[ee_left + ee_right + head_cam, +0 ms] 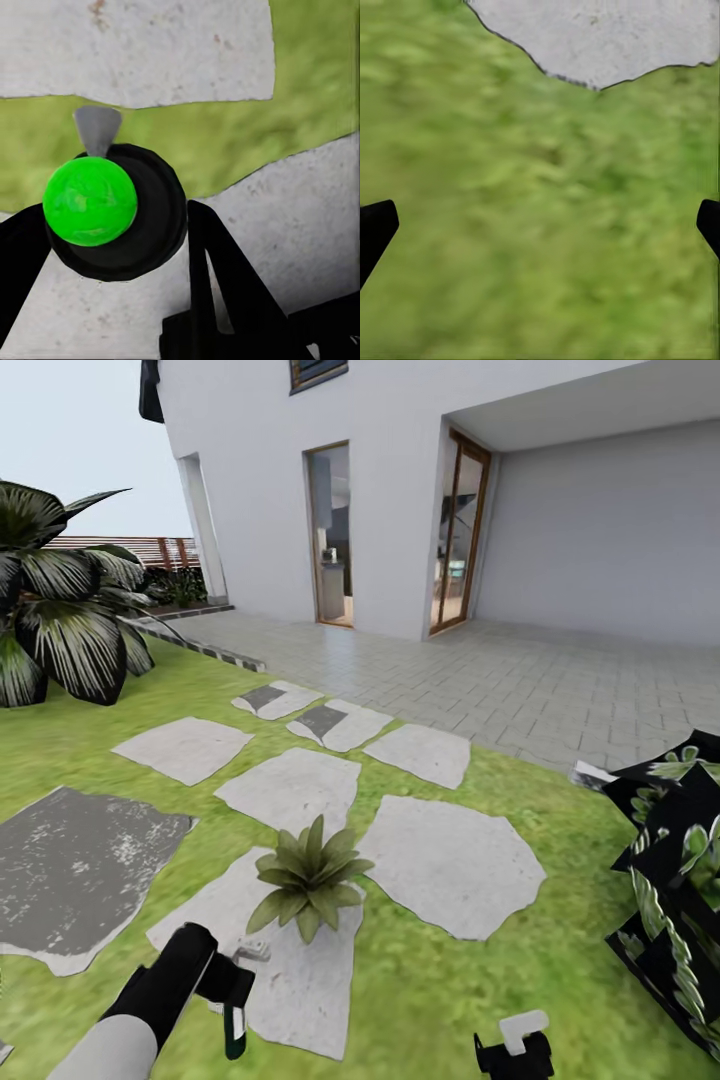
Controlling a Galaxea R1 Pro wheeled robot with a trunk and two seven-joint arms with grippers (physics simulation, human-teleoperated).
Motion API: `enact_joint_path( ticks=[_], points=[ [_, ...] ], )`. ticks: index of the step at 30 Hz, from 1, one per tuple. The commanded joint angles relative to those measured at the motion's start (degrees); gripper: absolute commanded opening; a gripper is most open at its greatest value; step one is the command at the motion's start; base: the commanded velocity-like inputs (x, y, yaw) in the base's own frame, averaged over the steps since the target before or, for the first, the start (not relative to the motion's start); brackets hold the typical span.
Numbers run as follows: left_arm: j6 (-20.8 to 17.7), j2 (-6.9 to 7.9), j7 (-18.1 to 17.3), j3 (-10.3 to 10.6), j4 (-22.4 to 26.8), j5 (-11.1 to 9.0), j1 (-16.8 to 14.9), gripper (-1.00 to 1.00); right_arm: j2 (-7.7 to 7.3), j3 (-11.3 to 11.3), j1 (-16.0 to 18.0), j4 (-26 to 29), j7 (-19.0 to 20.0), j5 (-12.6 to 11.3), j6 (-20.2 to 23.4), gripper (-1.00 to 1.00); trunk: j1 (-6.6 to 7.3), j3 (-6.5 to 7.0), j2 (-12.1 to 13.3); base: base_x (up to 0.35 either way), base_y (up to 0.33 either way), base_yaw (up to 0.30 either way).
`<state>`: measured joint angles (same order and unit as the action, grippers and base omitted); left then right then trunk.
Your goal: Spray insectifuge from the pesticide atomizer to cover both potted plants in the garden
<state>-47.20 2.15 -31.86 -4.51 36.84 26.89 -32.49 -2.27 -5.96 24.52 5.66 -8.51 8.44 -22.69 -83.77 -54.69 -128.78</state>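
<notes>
My left gripper (228,988) at the lower left of the head view is shut on the pesticide atomizer (236,1024), whose dark slim body hangs below a pale trigger head. In the left wrist view the atomizer (112,214) is a dark round body with a bright green cap and a grey nozzle, between my black fingers (225,285). One potted plant (308,875), a low rosette of pointed green leaves, stands on a stepping stone just beyond the atomizer. The second potted plant is out of view. No whitish specks can be made out on the rosette. My right gripper (515,1048) is open over grass (540,232).
Grey stepping stones (450,865) cross the lawn toward a paved terrace (520,680) and a white house. A tall palm-like plant (60,610) stands at the left, and a dark leafy bush (680,870) at the right edge. A brown fence (150,550) runs at the back left.
</notes>
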Motion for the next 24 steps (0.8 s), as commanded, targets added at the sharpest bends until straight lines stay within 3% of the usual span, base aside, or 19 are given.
enact_joint_path(
  ticks=[1,7,8,24],
  points=[
    [-0.4,0.02,-0.9,-0.2,0.6,0.6,0.0,-1.00,-0.01,-0.5,0.0,0.0,-0.6,0.4,0.0,1.00,0.00,-0.05,0.0,0.115,-0.267,0.192],
    [-0.8,0.08,-2.1,0.8,1.9,0.6,0.0,-1.00,-0.01,-0.4,0.0,0.0,-0.6,0.4,0.0,1.00,0.00,-0.05,0.0,0.133,-0.228,0.067],
    [-2.0,0.16,-2.2,1.3,4.7,0.6,0.2,-1.00,0.08,-0.5,-2.6,-4.2,-0.4,0.8,0.2,1.00,0.00,-0.05,0.0,0.080,0.000,0.000],
    [-2.0,0.85,-2.2,1.3,4.6,0.6,0.3,-1.00,0.07,-0.5,-2.9,-4.3,-0.4,0.8,0.2,1.00,0.00,-0.05,0.0,0.072,0.000,0.000]
  ],
)
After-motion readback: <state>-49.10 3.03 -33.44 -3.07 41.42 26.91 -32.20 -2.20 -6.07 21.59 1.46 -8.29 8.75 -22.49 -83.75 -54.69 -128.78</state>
